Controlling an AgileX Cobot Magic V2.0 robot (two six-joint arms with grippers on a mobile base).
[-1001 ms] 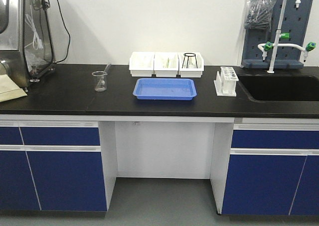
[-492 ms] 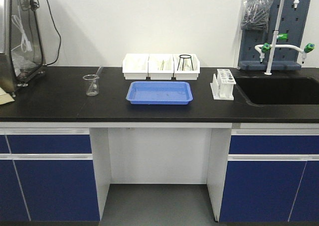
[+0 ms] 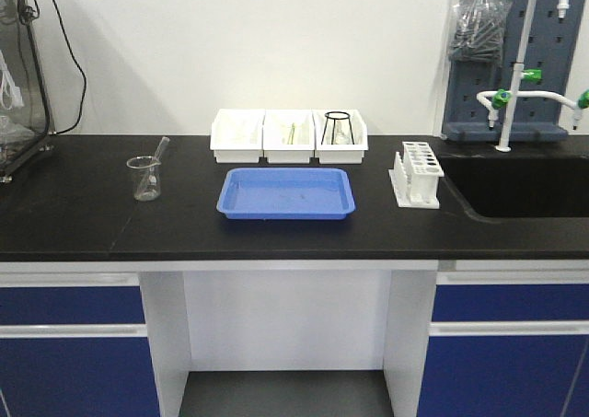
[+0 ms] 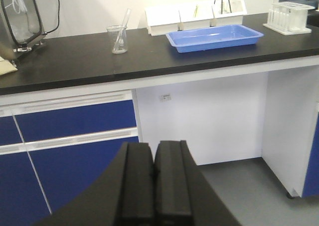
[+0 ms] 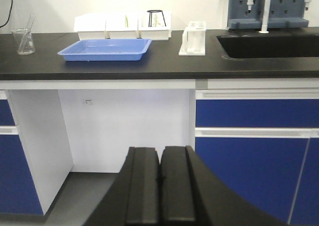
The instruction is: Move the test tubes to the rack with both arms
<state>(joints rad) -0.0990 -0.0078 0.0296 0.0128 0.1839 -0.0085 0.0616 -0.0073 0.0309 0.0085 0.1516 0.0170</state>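
Observation:
A slim clear test tube (image 3: 160,149) leans in a glass beaker (image 3: 144,179) on the left of the black counter. The white rack (image 3: 416,173) stands on the right, beside the sink; whether tubes stand in it I cannot tell. Both wrist views look across the counter from above its edge. My left gripper (image 4: 154,146) is shut and empty, low in front of the blue cabinet doors, with the test tube (image 4: 123,24) far ahead. My right gripper (image 5: 160,150) is also shut and empty, facing the knee gap, with the rack (image 5: 193,38) far ahead.
A blue tray (image 3: 286,194) lies mid-counter in front of three white bins (image 3: 288,134). A black sink (image 3: 525,185) with a white faucet (image 3: 515,67) is at the right. A metal-framed apparatus (image 3: 18,76) stands at the far left.
The bench has grown larger and sits lower in the front view, and the apparatus has slid off to the left. Nothing on the counter has moved.

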